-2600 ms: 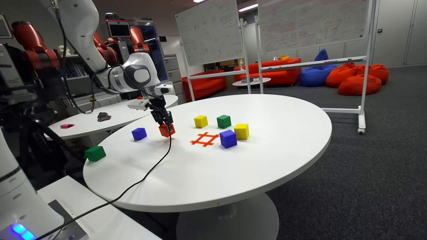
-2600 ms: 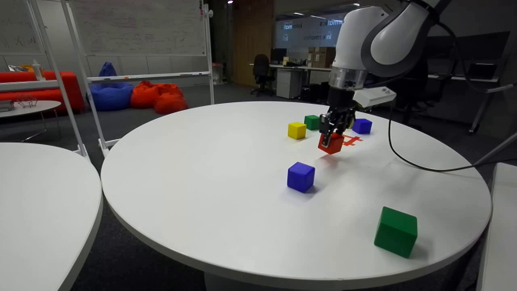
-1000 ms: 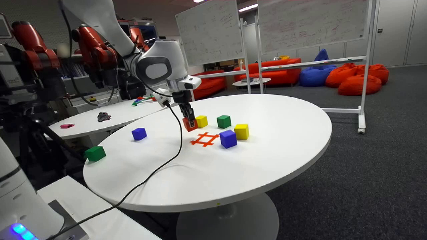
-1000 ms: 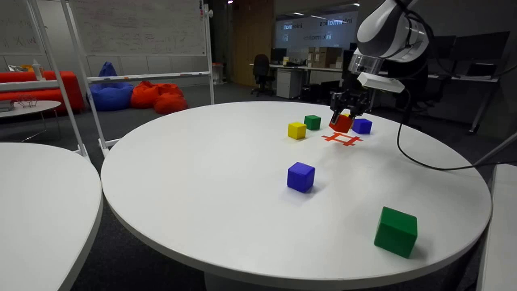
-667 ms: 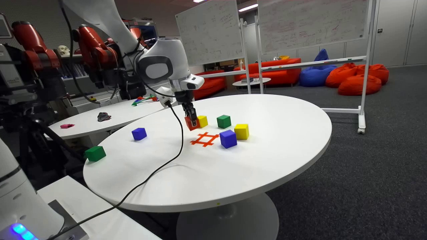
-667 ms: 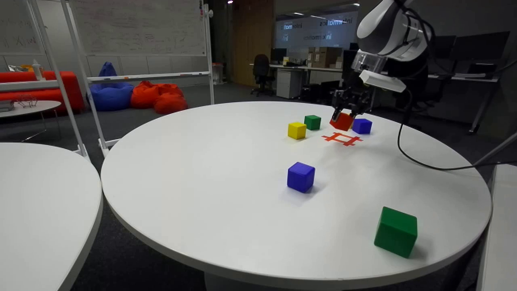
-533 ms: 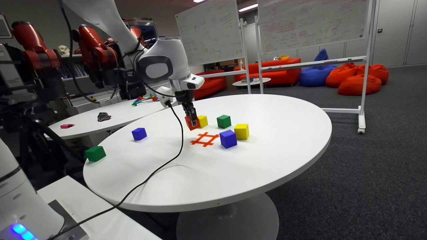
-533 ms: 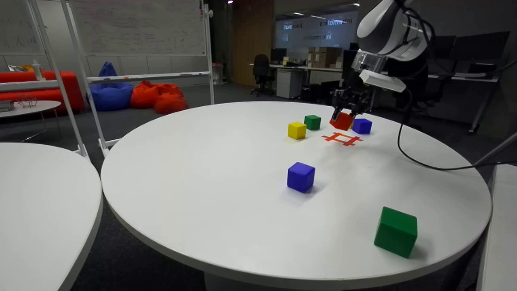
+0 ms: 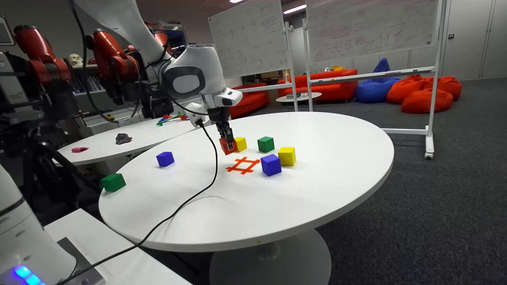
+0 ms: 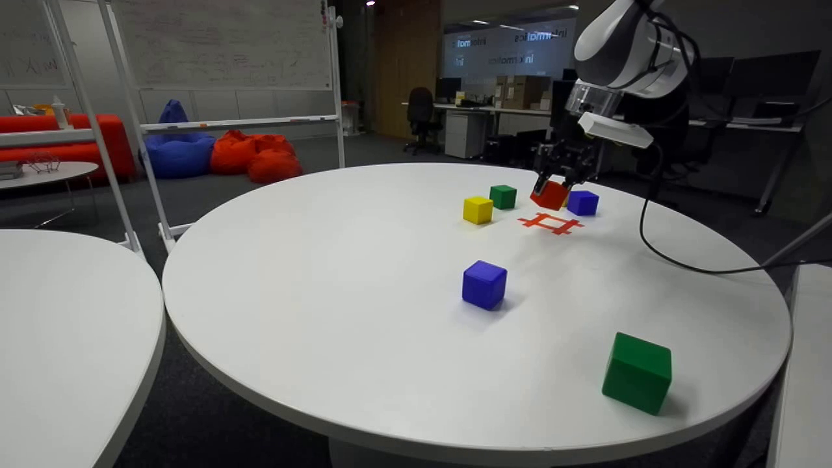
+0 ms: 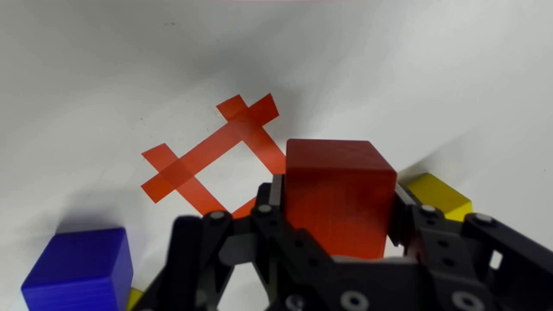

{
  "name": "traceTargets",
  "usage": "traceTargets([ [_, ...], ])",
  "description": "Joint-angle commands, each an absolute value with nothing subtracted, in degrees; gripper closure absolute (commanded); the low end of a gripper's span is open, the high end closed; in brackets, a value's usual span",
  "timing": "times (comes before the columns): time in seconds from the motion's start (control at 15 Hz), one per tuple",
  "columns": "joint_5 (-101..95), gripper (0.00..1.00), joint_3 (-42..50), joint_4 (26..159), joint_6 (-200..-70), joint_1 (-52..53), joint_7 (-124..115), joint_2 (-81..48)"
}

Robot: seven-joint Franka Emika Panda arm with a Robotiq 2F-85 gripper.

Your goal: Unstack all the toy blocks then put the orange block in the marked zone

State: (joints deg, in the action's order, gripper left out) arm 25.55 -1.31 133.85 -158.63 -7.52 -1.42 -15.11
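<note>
The orange block [image 9: 227, 147], red-orange in colour, is held above the table in my gripper [image 9: 229, 141]. It also shows in an exterior view [image 10: 550, 196]. In the wrist view my gripper [image 11: 339, 194] has a finger pressed on each side of the block [image 11: 337, 207]. The marked zone is a hash shape of orange tape [image 9: 236, 163] on the table, also seen in an exterior view [image 10: 541, 226]. In the wrist view the block hangs to the right of the tape [image 11: 211, 147] and hides one corner of it. No blocks are stacked.
Near the zone stand a blue block [image 9: 271, 165], a yellow block [image 9: 286, 156], a green block [image 9: 265, 144] and another yellow block [image 9: 239, 144], partly behind the held block. Another blue block [image 10: 484, 285] and green block [image 10: 637, 372] stand farther off. A black cable [image 9: 186, 198] hangs across the table.
Over the last few seconds my gripper has carried the orange block from beside the zone to just by its edge, slightly higher. In the last half second nothing visibly moves.
</note>
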Motion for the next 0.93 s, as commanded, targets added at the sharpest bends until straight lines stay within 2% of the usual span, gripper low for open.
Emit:
traceTargets([
  [0.0,22.92,0.69,0.03,133.85,-158.20,-7.28,-2.24,-15.01],
  [0.53,8.85,0.69,6.54,133.83,-157.42,-6.48,-6.57,-14.87],
  [0.6,10.46,0.44,5.48,133.83,-158.49,-7.22,-5.51,-15.47],
  [0.87,9.90,0.44,5.76,133.83,-158.50,-7.10,-5.55,-15.47],
])
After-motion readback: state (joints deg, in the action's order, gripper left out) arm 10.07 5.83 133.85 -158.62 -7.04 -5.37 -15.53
